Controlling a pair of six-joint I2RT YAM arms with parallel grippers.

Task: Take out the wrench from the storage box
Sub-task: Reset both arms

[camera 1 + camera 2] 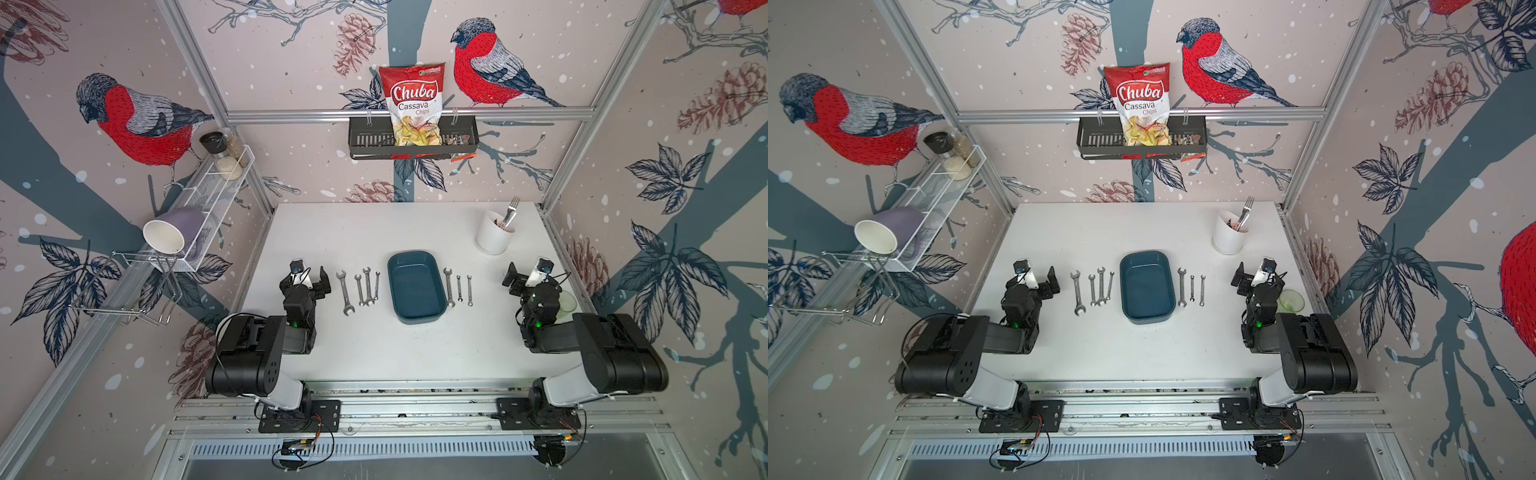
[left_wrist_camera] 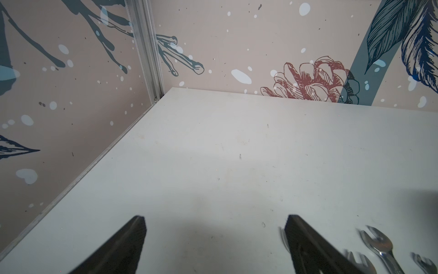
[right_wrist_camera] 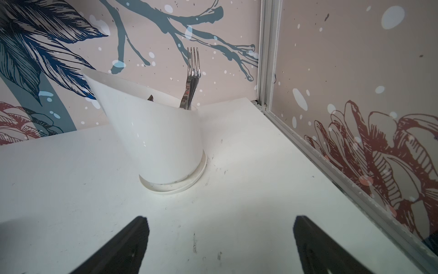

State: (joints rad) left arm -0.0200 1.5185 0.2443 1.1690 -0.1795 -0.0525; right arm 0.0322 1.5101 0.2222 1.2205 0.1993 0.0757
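The dark teal storage box (image 1: 415, 286) (image 1: 1147, 286) lies in the middle of the white table, and its floor shows bare in both top views. Several steel wrenches (image 1: 360, 289) lie side by side on the table left of it, and three more wrenches (image 1: 459, 287) lie to its right. My left gripper (image 1: 305, 284) (image 2: 214, 227) hovers open just left of the left row, whose wrench ends (image 2: 379, 244) show beside one finger. My right gripper (image 1: 532, 282) (image 3: 219, 227) stands open right of the right row, with only tabletop between its fingers.
A white utensil cup (image 1: 494, 232) (image 3: 154, 132) holding a fork stands at the back right. A small green glass bowl (image 1: 1291, 300) sits by the right arm. A black wall shelf (image 1: 411, 141) holds a chips bag; a white wire shelf (image 1: 199, 208) with a mug hangs on the left wall.
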